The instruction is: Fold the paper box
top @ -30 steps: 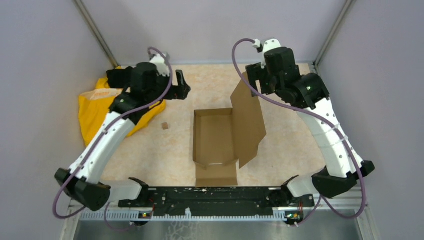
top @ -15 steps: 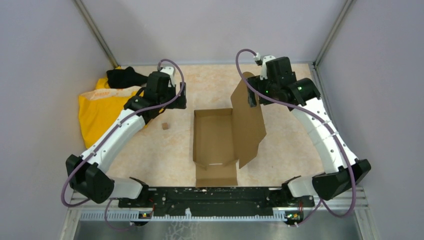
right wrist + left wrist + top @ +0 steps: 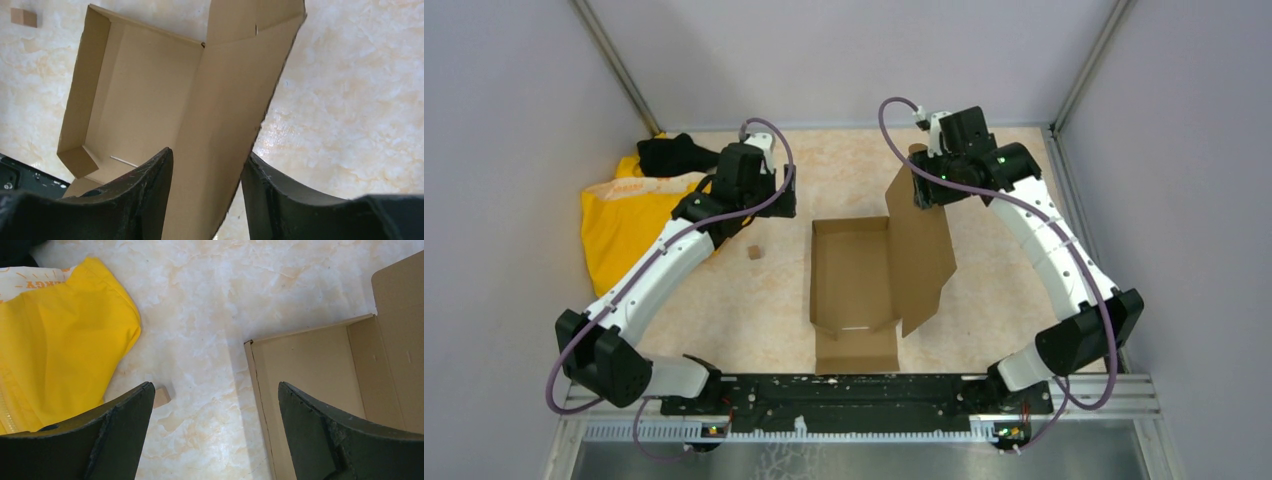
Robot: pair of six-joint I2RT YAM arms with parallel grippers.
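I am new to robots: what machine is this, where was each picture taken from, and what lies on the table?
Two robot arms stand at a table. One picture looks down from above; the other two come from cameras on the wrists. On the table lie an open paper box, a yellow cloth and a small wooden block. The left end effector is open and empty. The right end effector straddles the box's raised flap; whether it grips, I cannot tell.

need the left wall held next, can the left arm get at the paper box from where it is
Probably yes: its open fingers hang over the table right at the paper box, with nothing in between. The wooden block lies between the cloth and the box.
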